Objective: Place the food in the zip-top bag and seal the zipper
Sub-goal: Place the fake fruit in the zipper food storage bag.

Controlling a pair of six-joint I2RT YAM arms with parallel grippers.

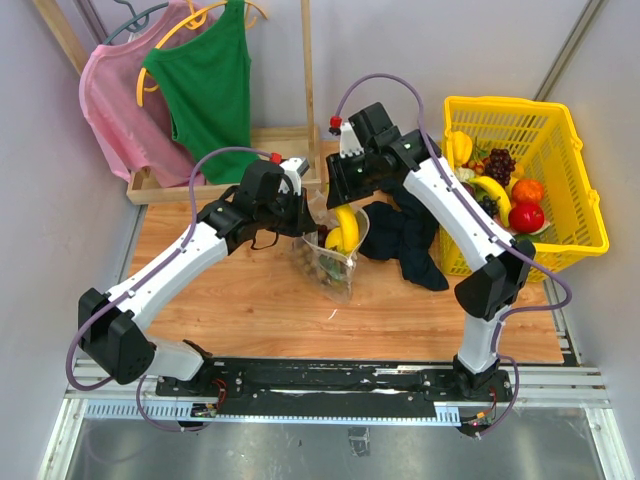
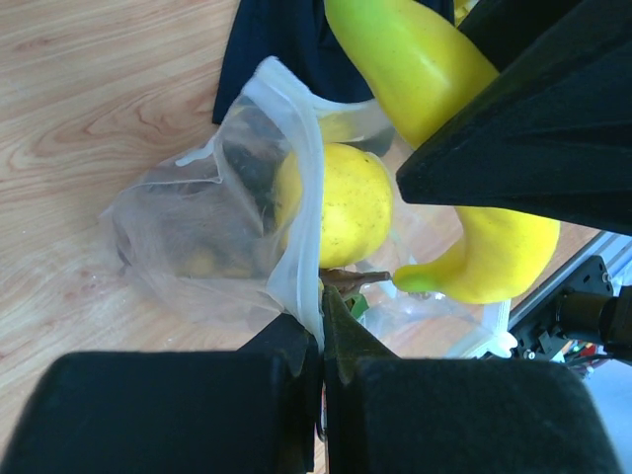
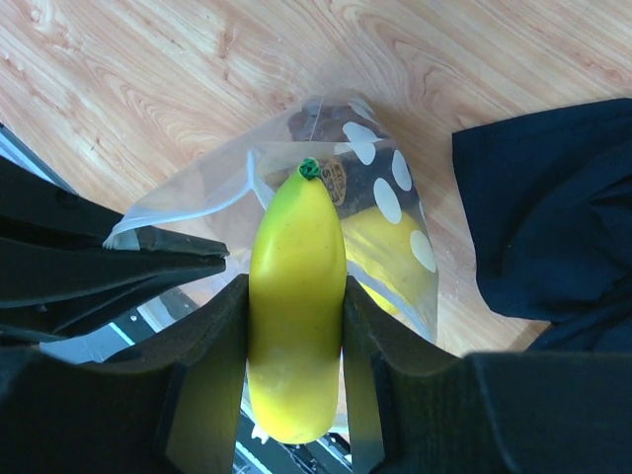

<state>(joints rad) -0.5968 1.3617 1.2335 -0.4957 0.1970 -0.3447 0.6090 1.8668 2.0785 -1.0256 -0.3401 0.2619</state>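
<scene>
My left gripper (image 2: pixel 322 308) is shut on the rim of the clear zip-top bag (image 2: pixel 197 227) and holds its mouth up; the zipper strip (image 2: pixel 301 188) runs along that rim. A yellow lemon (image 2: pixel 346 202) lies inside the bag, with brownish fruit (image 1: pixel 325 266) that looks like the longan cluster. My right gripper (image 3: pixel 294 286) is shut on a yellow banana (image 3: pixel 296 296), whose green tip points into the bag mouth (image 3: pixel 296 168). From above, the banana (image 1: pixel 346 228) hangs just over the bag (image 1: pixel 335 270). Dark grapes (image 1: pixel 498 162) and a red apple (image 1: pixel 526 216) sit in the basket.
The yellow lattice basket (image 1: pixel 580 215) stands at the right with more fruit, including an orange (image 1: pixel 527 190) and a second banana (image 1: pixel 490 187). A dark navy cloth (image 1: pixel 405 240) lies right of the bag. A wooden rack (image 1: pixel 230 185) with pink and green tops stands at the back left.
</scene>
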